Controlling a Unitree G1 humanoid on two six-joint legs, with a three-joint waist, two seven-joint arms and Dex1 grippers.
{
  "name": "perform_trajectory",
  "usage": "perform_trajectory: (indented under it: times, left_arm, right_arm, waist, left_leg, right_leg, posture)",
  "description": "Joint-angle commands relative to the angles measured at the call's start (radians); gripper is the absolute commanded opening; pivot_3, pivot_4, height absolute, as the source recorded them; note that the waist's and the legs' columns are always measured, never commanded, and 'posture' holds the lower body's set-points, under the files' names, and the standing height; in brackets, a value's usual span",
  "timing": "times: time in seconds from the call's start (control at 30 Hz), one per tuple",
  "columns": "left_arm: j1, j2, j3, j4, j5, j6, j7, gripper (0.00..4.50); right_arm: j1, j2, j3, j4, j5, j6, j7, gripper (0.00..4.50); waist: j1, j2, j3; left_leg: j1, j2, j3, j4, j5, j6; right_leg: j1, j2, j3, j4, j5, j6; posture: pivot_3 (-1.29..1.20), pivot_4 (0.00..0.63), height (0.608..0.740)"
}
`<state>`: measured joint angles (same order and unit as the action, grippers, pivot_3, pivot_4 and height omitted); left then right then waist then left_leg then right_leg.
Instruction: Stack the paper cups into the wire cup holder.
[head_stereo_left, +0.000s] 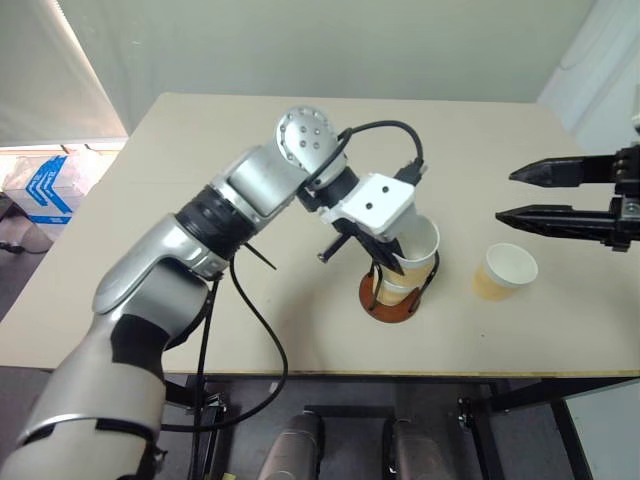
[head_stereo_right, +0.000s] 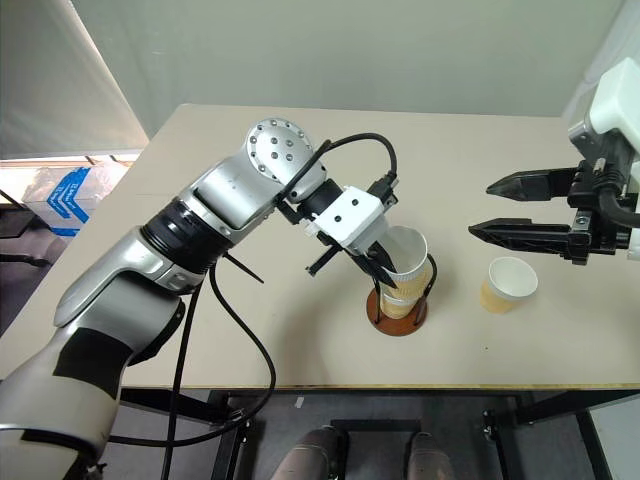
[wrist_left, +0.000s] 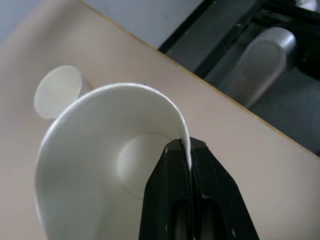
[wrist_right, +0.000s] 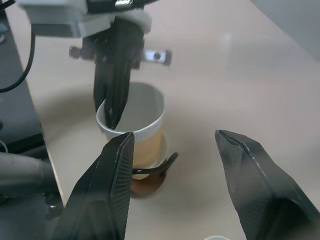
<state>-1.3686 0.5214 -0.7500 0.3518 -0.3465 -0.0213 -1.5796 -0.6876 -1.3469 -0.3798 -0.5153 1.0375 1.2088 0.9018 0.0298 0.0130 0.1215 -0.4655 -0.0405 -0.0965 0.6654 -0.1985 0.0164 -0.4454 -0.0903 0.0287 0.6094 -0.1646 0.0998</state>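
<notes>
Left gripper: jaws pinch the tan paper cup's white rim, so you can seat it over the cup nested in the black-wire, brown-based cup holder | Right gripper: jaws spread, empty | Third tan paper cup: upright on the beige tabletop, beside the holder | Hidden: nesting depth, holder loops.

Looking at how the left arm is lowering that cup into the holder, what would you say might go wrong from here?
The left gripper pinches the held cup by one point on its rim, so it hangs tilted over the cup already in the wire cup holder. It may seat crooked or snag a wire loop. Pushing down could dent the rim or tip the holder. The right gripper, jaws open, hangs near the loose cup.
</notes>
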Motion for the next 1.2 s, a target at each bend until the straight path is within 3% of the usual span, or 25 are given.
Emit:
perform_trajectory:
  times: [0.03,0.07,0.17,0.27,0.53,0.8,1.0,1.1,1.2]
  left_arm:
    - [0.001,-0.026,0.01,0.044,0.084,-0.08,-0.035,0.02]
    - [0.003,-0.035,0.018,0.057,0.104,-0.094,-0.035,0.02]
    - [0.003,-0.08,0.056,0.101,0.148,-0.117,-0.029,0.64]
    - [0.004,-0.1,0.075,0.123,0.176,-0.137,-0.034,1.65]
    - [0.003,-0.115,0.09,0.149,0.194,-0.159,-0.035,4.42]
    - [0.002,-0.126,0.118,0.165,0.2,-0.167,-0.034,4.47]
    - [0.006,-0.109,0.269,0.183,0.153,-0.059,0.004,4.47]
    - [0.044,-0.037,0.354,0.177,0.146,0.012,0.027,4.47]
    - [0.1,0.02,0.414,0.111,0.131,0.098,0.043,4.5]
  right_arm:
    - [0.016,-0.024,-0.066,-0.009,0.006,-0.007,-0.01,2.72]
    - [0.024,-0.027,-0.072,-0.011,0.006,-0.007,-0.01,2.72]
    - [0.044,-0.026,-0.088,-0.016,0.01,-0.006,-0.017,2.72]
    - [0.056,-0.025,-0.096,-0.019,0.013,-0.007,-0.024,2.72]
    - [0.063,-0.03,-0.087,-0.014,0.01,-0.019,-0.034,2.72]
    - [0.069,-0.039,-0.073,-0.006,-0.006,-0.033,-0.031,2.72]
    - [0.127,-0.027,-0.037,-0.034,-0.075,-0.087,-0.043,2.72]
    - [0.19,-0.019,0.013,-0.045,-0.114,-0.103,-0.04,2.72]
    - [0.274,-0.05,0.081,-0.029,-0.236,-0.184,-0.019,3.29]
  waist:
    - [0.001,0.0,0.0]
    - [0.003,0.0,0.0]
    - [0.008,0.0,0.0]
    - [0.009,0.0,0.0]
    - [0.01,0.001,-0.001]
    - [0.01,0.001,-0.001]
    - [0.01,0.001,-0.001]
    - [0.009,0.002,-0.001]
    - [0.002,0.002,-0.001]
  left_leg:
    - [0.0,0.0,0.0,0.001,0.0,0.0]
    - [0.0,0.0,0.0,0.001,-0.001,0.001]
    - [0.001,-0.001,0.0,0.002,-0.001,0.002]
    - [0.0,-0.001,0.0,0.002,-0.006,0.009]
    - [0.0,0.0,0.001,0.002,-0.005,0.007]
    - [0.0,0.0,0.002,0.002,-0.006,0.006]
    - [0.0,0.0,0.002,0.003,-0.006,0.007]
    - [0.001,0.0,0.002,0.003,-0.006,0.007]
    - [0.004,0.001,0.004,0.002,-0.006,0.006]
  right_leg:
    - [0.001,0.0,0.0,0.0,0.0,0.0]
    - [0.001,0.0,0.0,0.0,0.0,0.001]
    - [0.002,0.0,0.0,0.0,0.001,0.001]
    - [0.002,0.0,0.0,0.0,0.001,0.002]
    - [0.002,0.0,0.001,0.0,0.0,0.003]
    - [0.001,0.0,0.001,0.0,0.0,0.003]
    - [0.001,0.0,0.001,0.0,0.0,0.003]
    - [0.001,0.0,0.001,0.0,0.0,0.003]
    - [0.002,0.0,0.001,0.001,0.0,0.003]
  posture:
    - [0.0,0.15,0.74]
    - [0.0,0.15,0.74]
    - [0.0,0.15,0.74]
    - [0.0,0.15,0.74]
    - [0.0,0.15,0.74]
    - [0.0,0.15,0.74]
    - [0.0,0.15,0.74]
    - [0.0,0.15,0.74]
    - [0.0,0.15,0.74]
